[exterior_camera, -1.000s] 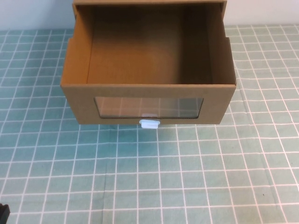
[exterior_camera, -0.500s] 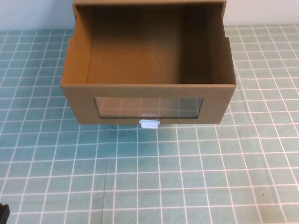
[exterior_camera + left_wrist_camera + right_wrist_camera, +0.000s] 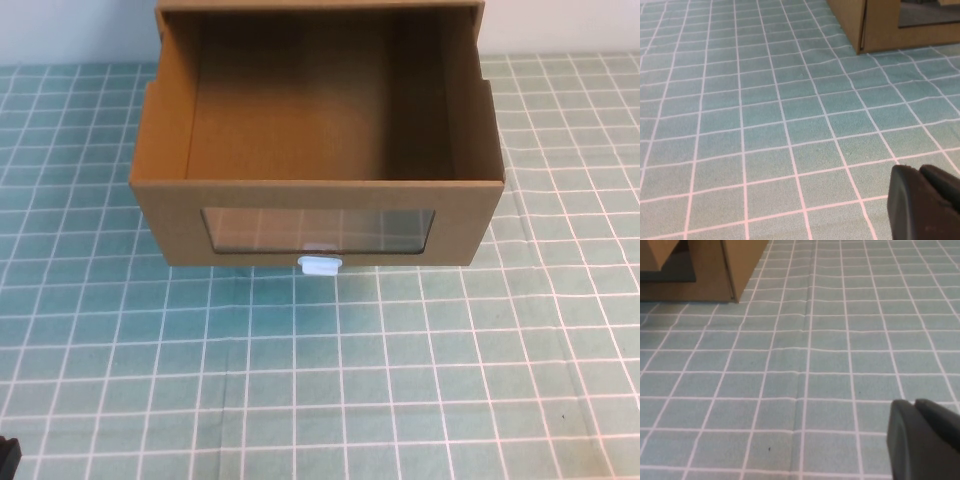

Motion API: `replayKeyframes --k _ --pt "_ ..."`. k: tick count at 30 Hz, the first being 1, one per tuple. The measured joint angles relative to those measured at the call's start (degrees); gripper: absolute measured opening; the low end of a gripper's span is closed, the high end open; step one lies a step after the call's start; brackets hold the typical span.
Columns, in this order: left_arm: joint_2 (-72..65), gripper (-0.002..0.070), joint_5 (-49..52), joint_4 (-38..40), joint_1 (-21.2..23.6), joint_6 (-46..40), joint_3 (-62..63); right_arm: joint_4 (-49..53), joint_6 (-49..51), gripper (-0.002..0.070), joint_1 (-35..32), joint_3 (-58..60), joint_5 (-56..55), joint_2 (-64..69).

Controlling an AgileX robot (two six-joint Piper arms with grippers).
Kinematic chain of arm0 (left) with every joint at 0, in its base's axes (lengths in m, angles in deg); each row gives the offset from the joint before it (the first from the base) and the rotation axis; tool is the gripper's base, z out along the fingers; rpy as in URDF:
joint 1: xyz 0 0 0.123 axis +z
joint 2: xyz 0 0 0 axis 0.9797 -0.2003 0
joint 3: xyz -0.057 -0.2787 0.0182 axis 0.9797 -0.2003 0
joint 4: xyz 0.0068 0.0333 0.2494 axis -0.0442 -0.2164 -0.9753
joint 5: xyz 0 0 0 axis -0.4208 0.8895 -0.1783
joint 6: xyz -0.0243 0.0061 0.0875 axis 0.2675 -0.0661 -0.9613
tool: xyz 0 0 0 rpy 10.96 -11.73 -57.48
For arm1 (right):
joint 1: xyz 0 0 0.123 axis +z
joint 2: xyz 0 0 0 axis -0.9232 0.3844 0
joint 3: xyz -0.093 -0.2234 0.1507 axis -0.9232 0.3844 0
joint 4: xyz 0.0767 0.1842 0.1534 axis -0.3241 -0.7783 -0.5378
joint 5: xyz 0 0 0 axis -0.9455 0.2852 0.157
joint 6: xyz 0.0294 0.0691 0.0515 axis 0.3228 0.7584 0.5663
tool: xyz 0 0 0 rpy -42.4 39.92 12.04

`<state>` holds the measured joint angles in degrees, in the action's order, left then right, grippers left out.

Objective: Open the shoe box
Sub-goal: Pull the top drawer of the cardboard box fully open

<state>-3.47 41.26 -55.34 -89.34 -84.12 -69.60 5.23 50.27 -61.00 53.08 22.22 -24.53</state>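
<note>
- Looking down from the high camera, I have the shoe box [image 3: 320, 205] in the upper centre of the frame, standing on the green checked cloth [image 3: 320, 380]. The box's far end is cut off by the top edge.
- Its drawer [image 3: 300, 110] stands pulled out toward the camera and open at the top. I can see a bare brown floor and walls, and the far corners sink into shadow.
- The clear window [image 3: 318, 230] in the front panel shows pale lines. I cannot tell whether they are reflections or the cloth seen through it.
- The white pull tab [image 3: 320, 265] sits at the lower edge of the front panel, centred, just under the window.
- Only the tips of the left gripper [image 3: 921, 175] show in its wrist camera. The two dark pads [image 3: 905, 200] are pressed together with just a seam between them. They grip nothing and hang over the cloth, well apart from the box corner.
- A dark sliver [image 3: 7, 458] at the bottom left corner of the high frame belongs to that arm, but I cannot make out which part.
- The right gripper [image 3: 916, 407] is outside the high frame. Its wrist camera catches only the closed, empty tips above the cloth, well apart from the box's other front corner.
</note>
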Motion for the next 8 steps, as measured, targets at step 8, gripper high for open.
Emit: replayKeyframes --k 8 --pt "0.0 -0.0005 0.0 0.0 0.0 0.0 0.0 -0.7 0.1 -0.0013 0.0 0.0 0.0 0.0"
